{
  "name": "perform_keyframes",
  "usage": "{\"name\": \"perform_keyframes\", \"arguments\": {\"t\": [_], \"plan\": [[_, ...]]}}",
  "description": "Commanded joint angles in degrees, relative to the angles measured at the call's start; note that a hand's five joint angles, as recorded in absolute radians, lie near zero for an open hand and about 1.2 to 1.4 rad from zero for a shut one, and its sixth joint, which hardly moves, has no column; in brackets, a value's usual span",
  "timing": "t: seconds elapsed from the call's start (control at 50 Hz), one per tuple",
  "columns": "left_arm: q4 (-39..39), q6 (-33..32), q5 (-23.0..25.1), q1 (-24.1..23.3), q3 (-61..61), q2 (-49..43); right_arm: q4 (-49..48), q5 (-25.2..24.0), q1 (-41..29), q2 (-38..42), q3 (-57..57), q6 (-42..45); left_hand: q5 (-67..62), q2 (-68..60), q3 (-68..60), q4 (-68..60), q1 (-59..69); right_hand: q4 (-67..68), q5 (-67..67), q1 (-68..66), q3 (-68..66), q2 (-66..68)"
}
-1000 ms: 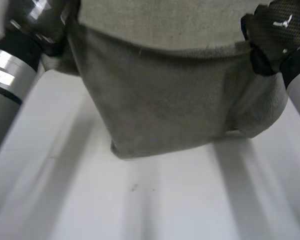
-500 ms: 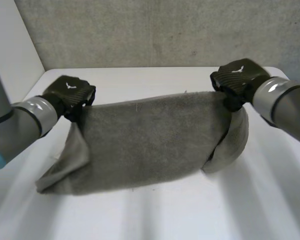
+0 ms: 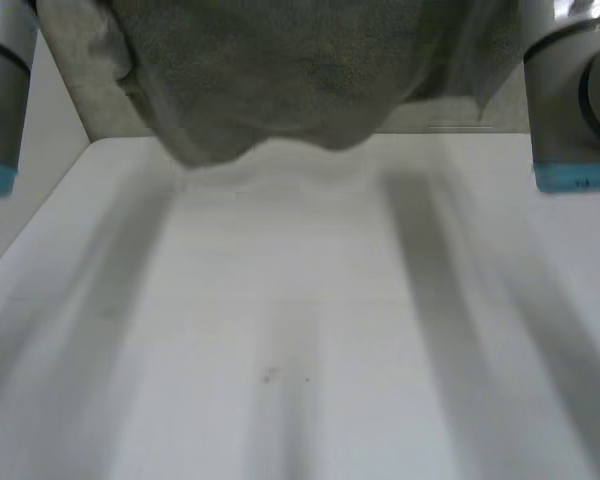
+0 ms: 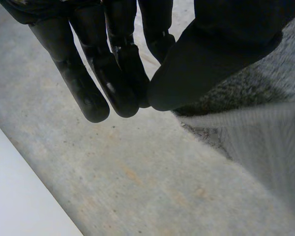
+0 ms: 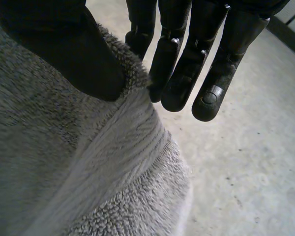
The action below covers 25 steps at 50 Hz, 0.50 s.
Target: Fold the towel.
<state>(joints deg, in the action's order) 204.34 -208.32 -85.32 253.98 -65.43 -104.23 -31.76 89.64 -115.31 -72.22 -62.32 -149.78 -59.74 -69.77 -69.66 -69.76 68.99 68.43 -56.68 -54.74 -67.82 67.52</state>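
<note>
Overall: we judge the task to be at an early or middle stage. No finished fold lies on the table.
Towel: the grey towel hangs between the two arms, high in the head view. It is bunched and its lower edge is wavy.
Towel and table: the lower edge hangs above the far part of the white top. We see no contact, but we cannot rule it out.
Left hand: in its wrist view the left hand has its thumb closed against its fingertips. The towel's edge runs in just under the thumb, so we read this as a pinch on the cloth.
Right hand: the right hand pinches the towel's edge. Its thumb lies on the pile and its fingers are behind, close to the woven hem band.
Grip place: each hand is at an upper edge of the towel. We cannot tell whether either one holds a true corner.
Arms: the left arm and right arm stand at either side of the hanging cloth.
Done: the towel is gripped on both sides and raised.
Left to do: in our judgement, the towel must be lowered flat, one half laid over the other, the edges matched and both hands released.
Risk: the bunched middle may crease, or the edges may land uneven.
</note>
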Motion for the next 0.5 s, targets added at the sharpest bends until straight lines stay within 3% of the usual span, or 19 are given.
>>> {"name": "perform_keyframes", "arguments": {"t": [0.02, 0.18, 0.28, 0.38, 0.44, 0.46, 0.5], "plan": [[0.2, -0.3, 0.7, 0.4, -23.4, 4.7, 2.1, -3.9, 0.1, -2.8, -18.3, 0.5, -10.3, -10.2, -10.3, -10.2, 11.0, 11.6, -13.3, -25.3, -12.2, 12.5], [4.7, -0.4, 3.6, 0.5, -41.1, 0.4, 11.3, -5.2, 0.7, 0.0, -34.7, 0.6, -10.3, -10.2, -10.3, -10.2, 11.0, 11.6, -13.3, -25.3, -12.2, 12.5], [6.5, -0.7, 6.7, 0.7, -44.5, -6.8, 13.1, -5.0, 0.8, 4.3, -40.1, 1.4, -10.3, -10.2, -10.3, -10.2, 11.0, 11.6, -13.3, -25.3, -12.2, 12.5], [6.5, -0.8, 7.4, 0.7, -44.6, -8.2, 13.1, -5.0, 0.9, 4.1, -42.4, 1.3, -10.3, -10.2, -10.3, -10.2, 11.0, 11.6, -13.3, -25.3, -12.2, 12.5], [6.5, -0.7, 7.5, 1.2, -44.3, -7.7, 13.1, -5.3, 1.0, 3.5, -42.5, 0.5, 5.4, 5.5, 5.4, 5.5, -4.7, 11.6, -13.3, -25.3, -12.2, 12.5], [6.5, -0.7, 7.5, 1.2, -44.3, -7.7, 13.1, -5.3, 1.0, 3.5, -42.5, 0.5, 5.5, 5.6, 5.4, 5.5, -4.8, 11.6, -13.3, -25.3, -12.2, 12.5], [6.5, -0.6, 7.5, 2.2, -44.3, -7.0, 13.1, -5.4, 1.0, 1.6, -42.8, 0.2, 29.3, 29.3, 29.2, 29.3, -28.6, 11.6, -13.3, -25.3, -12.2, 12.5]]}}
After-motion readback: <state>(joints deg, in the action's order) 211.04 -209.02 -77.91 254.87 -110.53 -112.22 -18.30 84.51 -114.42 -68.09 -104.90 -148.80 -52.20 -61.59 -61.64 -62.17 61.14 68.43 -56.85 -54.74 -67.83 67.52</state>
